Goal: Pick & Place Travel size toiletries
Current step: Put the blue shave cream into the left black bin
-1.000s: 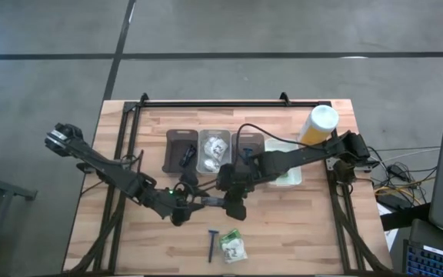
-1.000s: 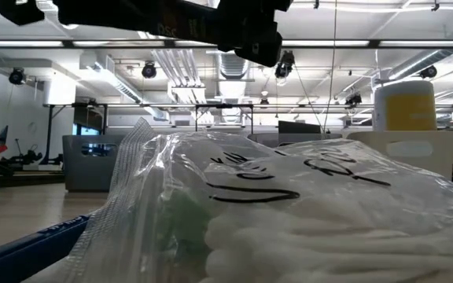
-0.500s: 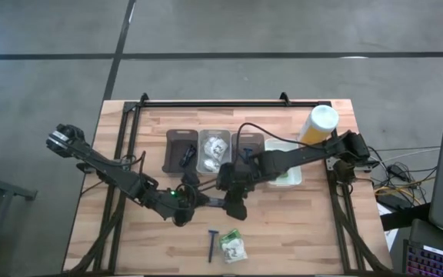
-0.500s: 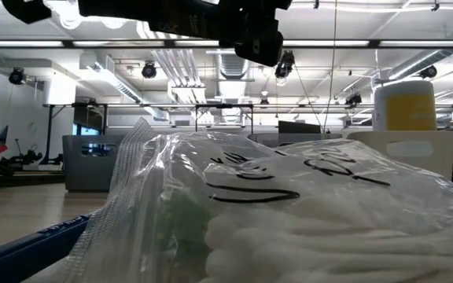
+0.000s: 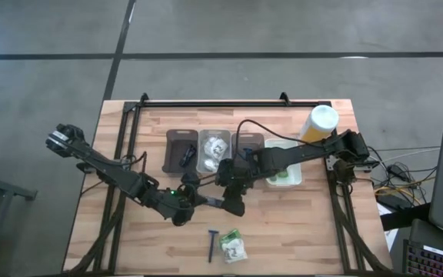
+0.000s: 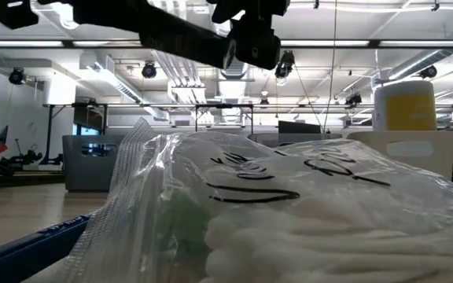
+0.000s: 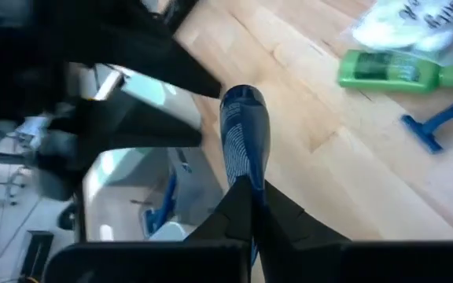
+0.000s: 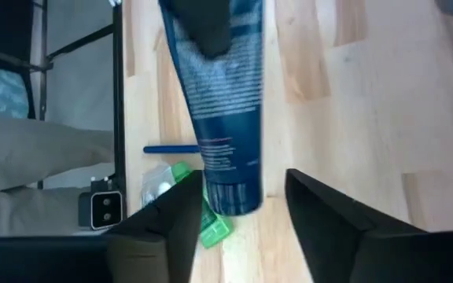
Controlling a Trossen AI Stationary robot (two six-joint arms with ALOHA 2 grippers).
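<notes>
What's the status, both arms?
Left gripper shut on dark blue tube, over mid-table. Right gripper open, fingers astride the tube's other end. Razor and packet lie apart, nearer the front edge.

Robotics lab, exposed ceiling ducts (image 6: 234, 75), strip lights (image 6: 93, 43), wooden workbench (image 5: 283, 238), grey concrete floor (image 5: 206, 31)

you can count four trays (image 5: 180, 138) in one row at the centre of the high view. one tall yellow bottle (image 5: 318, 123) stands at the upper right of that frame. one dark blue tube (image 7: 242, 141) shows in the middle of the left wrist view. you have one blue razor (image 5: 211, 245), one green tube (image 7: 392, 67) and one clear packet (image 5: 234, 248) at the lower centre. two arms are present.
</notes>
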